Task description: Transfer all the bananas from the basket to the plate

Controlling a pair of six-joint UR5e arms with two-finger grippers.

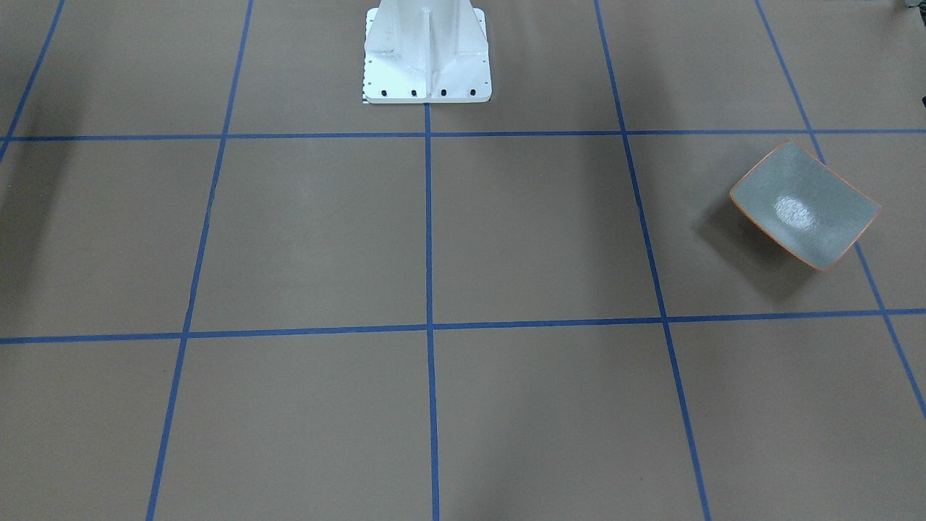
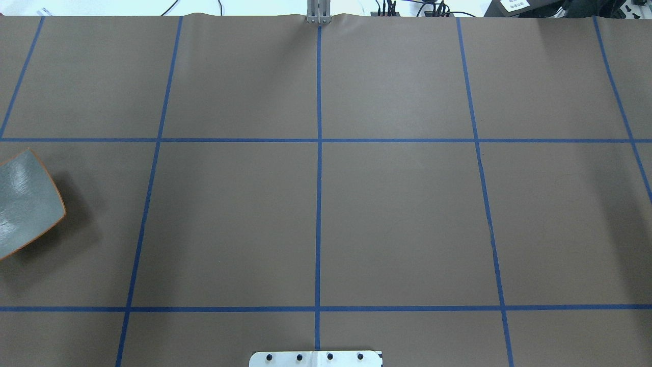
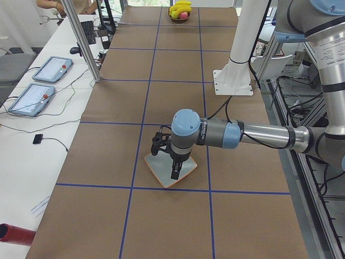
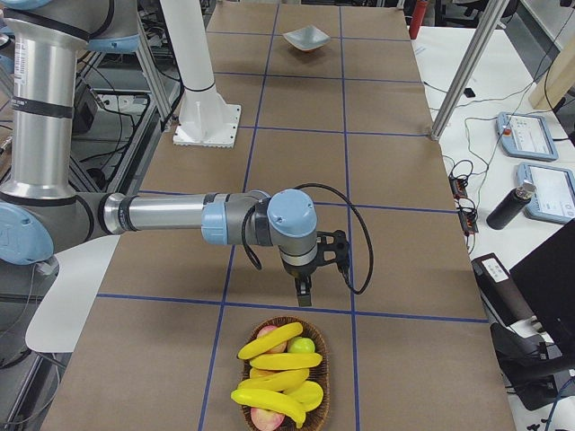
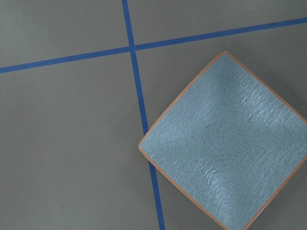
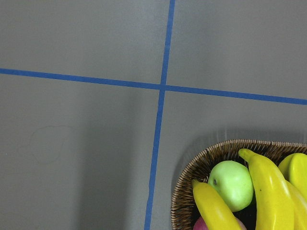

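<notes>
Several yellow bananas (image 4: 285, 361) lie in a wicker basket (image 4: 324, 359) with other fruit at the table's right end. They also show in the right wrist view (image 6: 266, 191). The grey plate (image 1: 806, 206) with an orange rim sits empty at the table's left end, and fills the lower right part of the left wrist view (image 5: 225, 143). My left gripper (image 3: 175, 172) hangs high above the plate (image 3: 158, 166), pointing down. My right gripper (image 4: 304, 293) hangs over the table just short of the basket, pointing down. Both grippers show only in the side views, so I cannot tell if they are open or shut.
A green apple (image 6: 231, 184) and pinkish fruit (image 4: 268, 418) share the basket with the bananas. The white robot pedestal (image 1: 427, 54) stands at the table's robot side. Blue tape lines grid the brown table. Tablets (image 3: 32, 99) and cables lie on the side bench.
</notes>
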